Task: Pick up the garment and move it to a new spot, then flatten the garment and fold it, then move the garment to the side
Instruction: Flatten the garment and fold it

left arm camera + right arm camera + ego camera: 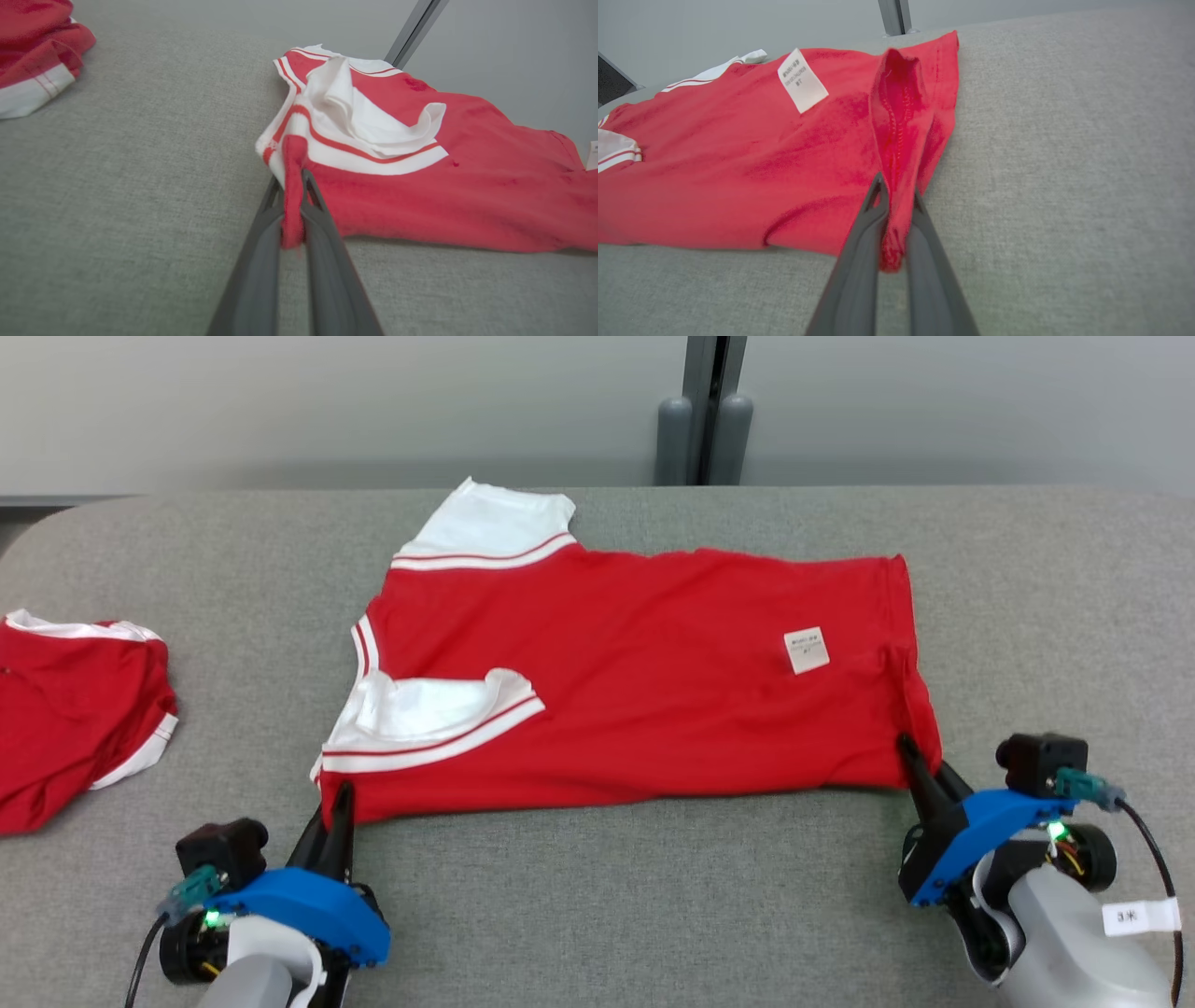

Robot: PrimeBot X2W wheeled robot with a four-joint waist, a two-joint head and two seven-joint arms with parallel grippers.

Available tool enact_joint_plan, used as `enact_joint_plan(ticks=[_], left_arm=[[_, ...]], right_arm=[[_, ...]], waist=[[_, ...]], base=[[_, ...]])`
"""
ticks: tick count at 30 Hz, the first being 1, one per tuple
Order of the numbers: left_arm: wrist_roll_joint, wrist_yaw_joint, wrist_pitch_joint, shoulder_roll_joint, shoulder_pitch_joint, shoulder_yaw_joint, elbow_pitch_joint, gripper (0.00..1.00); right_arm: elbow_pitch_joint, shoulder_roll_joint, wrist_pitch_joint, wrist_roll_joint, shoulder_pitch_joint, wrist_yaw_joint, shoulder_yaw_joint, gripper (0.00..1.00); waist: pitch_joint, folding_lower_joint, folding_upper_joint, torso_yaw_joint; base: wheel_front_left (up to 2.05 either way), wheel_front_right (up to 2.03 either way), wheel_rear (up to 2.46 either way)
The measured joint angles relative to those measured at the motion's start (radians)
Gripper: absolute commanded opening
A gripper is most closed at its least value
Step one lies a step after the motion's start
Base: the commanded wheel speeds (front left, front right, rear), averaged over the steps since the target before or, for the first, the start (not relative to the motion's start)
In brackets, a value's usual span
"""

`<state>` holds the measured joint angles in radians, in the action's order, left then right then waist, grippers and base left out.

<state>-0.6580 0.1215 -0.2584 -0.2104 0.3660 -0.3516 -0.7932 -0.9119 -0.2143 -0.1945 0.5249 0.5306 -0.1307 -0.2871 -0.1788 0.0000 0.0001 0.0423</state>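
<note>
left claw (341,795), in the head view, pinches the near left corner of the red-and-white t-shirt (635,663), which lies spread across the middle of the grey table (653,896). right claw (913,754) grips the near right hem corner. a second red garment (75,709) lies crumpled at the left edge.

left wrist view: the fingers (261,252) are clamped on a red fold just below the white sleeve (373,126).

right wrist view: the fingers (859,252) squeeze a raised ridge of hem, with the white label (802,80) farther left.

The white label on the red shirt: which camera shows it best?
The right wrist view: the label sits close and large, its lines of print visible. The head view shows it small on the shirt; the left wrist view catches just a sliver at its right edge.
</note>
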Motion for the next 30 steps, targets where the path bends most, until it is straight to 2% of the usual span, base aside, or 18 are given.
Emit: enact_joint_plan(ticks=[4,11,16,17,18,19,20,24,30], left_arm=[[-0.007,-0.004,-0.002,-0.010,-0.103,0.022,0.077,0.00],[-0.010,-0.062,-0.003,-0.013,-0.326,0.034,0.237,0.00],[-0.011,-0.105,0.008,-0.010,-0.423,0.021,0.339,0.00],[-0.011,-0.110,0.010,-0.010,-0.434,0.020,0.351,0.03],[-0.005,-0.123,0.010,-0.010,-0.441,0.018,0.365,0.55],[0.006,-0.132,0.010,-0.011,-0.445,0.016,0.376,1.00],[0.015,-0.141,0.009,-0.011,-0.445,0.015,0.388,1.00],[0.045,-0.155,0.000,-0.005,-0.442,0.036,0.444,1.00],[0.133,-0.160,-0.003,0.021,-0.419,0.159,0.596,1.00]], right_arm=[[0.063,-0.007,-0.018,0.039,-0.090,0.000,-0.012,0.00],[0.195,-0.038,-0.018,0.068,-0.299,0.000,0.009,0.00],[0.299,-0.044,0.024,0.053,-0.422,0.000,0.071,0.00],[0.318,-0.044,0.040,0.036,-0.440,0.000,0.081,0.00],[0.337,-0.043,0.049,0.013,-0.456,0.000,0.092,0.00],[0.357,-0.040,0.053,-0.005,-0.467,0.000,0.106,0.70],[0.375,-0.032,0.061,-0.019,-0.474,0.000,0.123,1.00],[0.443,-0.007,0.071,-0.075,-0.485,0.000,0.174,1.00],[0.579,0.034,0.015,-0.145,-0.476,0.000,0.261,1.00]], waist=[[0.053,-0.0001,-0.0002,-0.001],[0.111,-0.0001,-0.0003,-0.010],[0.119,-0.0002,-0.0003,-0.012],[0.118,-0.0002,-0.0003,-0.013],[0.116,-0.0002,-0.0003,-0.014],[0.114,-0.0001,-0.0002,-0.016],[0.112,0.0000,-0.0003,-0.019],[0.102,0.0001,-0.0002,-0.026],[0.101,0.0000,-0.0002,-0.040]], base=[[0.00,0.00,0.00],[0.00,0.00,0.00],[0.00,0.00,0.00],[0.00,0.00,0.00],[0.00,0.00,0.00],[0.00,0.00,0.00],[0.00,0.00,0.00],[0.00,0.00,0.00],[0.00,0.00,0.00]])
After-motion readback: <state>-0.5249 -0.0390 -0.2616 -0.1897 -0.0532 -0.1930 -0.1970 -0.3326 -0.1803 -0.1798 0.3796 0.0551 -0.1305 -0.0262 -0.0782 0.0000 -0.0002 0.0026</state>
